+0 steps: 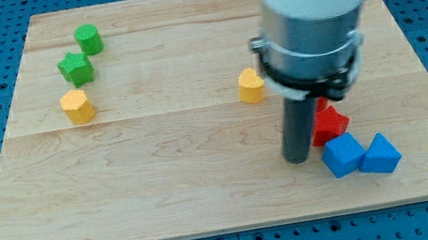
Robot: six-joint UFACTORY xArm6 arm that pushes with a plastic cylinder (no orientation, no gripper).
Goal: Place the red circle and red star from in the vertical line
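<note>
A red star [331,124] lies at the view's lower right, partly hidden behind my rod. My tip [297,159] rests on the board just left of the red star, touching or nearly touching it. What is likely the red circle shows just above the red star; the arm body partly hides it. A blue cube [344,155] and a blue triangle-like block [380,155] sit just below and right of the red star.
A yellow block [251,86] sits left of the arm at mid-board. At the view's upper left are a green cylinder [88,39], a green star [76,68] and a yellow hexagon-like block [77,106]. The wooden board [163,180] lies on a blue pegboard.
</note>
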